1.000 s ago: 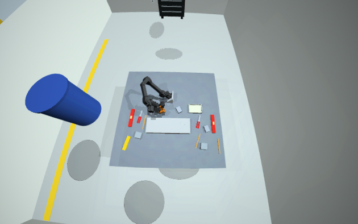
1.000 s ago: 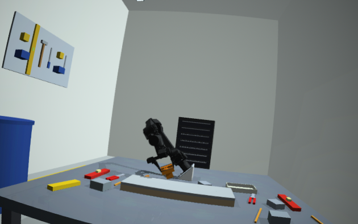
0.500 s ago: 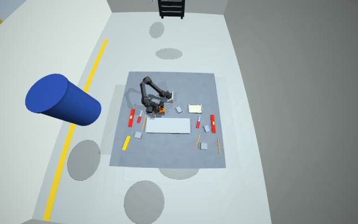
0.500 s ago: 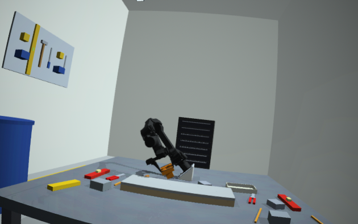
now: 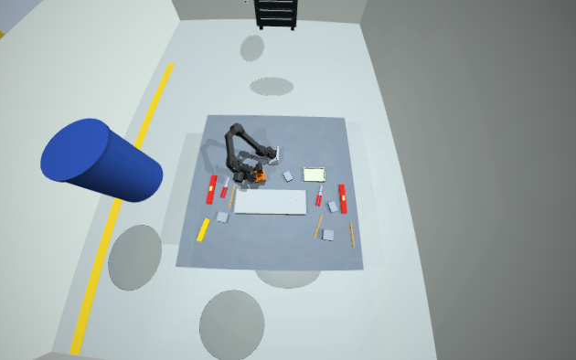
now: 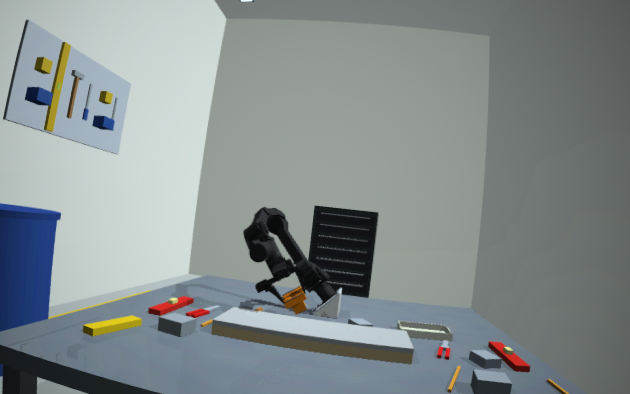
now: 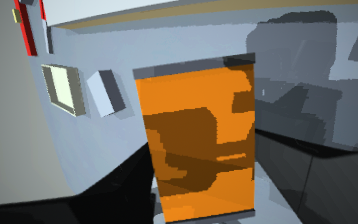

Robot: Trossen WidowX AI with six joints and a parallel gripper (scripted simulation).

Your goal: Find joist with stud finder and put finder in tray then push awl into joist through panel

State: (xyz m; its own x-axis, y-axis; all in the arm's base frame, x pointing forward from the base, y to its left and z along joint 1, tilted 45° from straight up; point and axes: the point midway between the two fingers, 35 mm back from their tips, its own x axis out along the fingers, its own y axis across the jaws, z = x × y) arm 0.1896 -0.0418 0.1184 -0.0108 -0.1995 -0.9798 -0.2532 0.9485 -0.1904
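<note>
Blue barrel (image 5: 101, 160) (image 6: 10, 290) (rather big), pale walls (image 5: 37, 114) (image 6: 355, 125).

- No texts, labels, brands, numbers or signs are showing legibly in the top view.
- None are reading clearly in the exterior view.
- The wrist view is showing no readable lettering or numbers either.

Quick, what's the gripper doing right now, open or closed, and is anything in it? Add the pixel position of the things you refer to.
Gripper (image 5: 260, 174) (image 6: 292, 299) (image 7: 199, 139): closed on the orange stud finder (image 5: 261, 176) (image 6: 297, 303) (image 7: 235, 110), held between its fingers.
</note>
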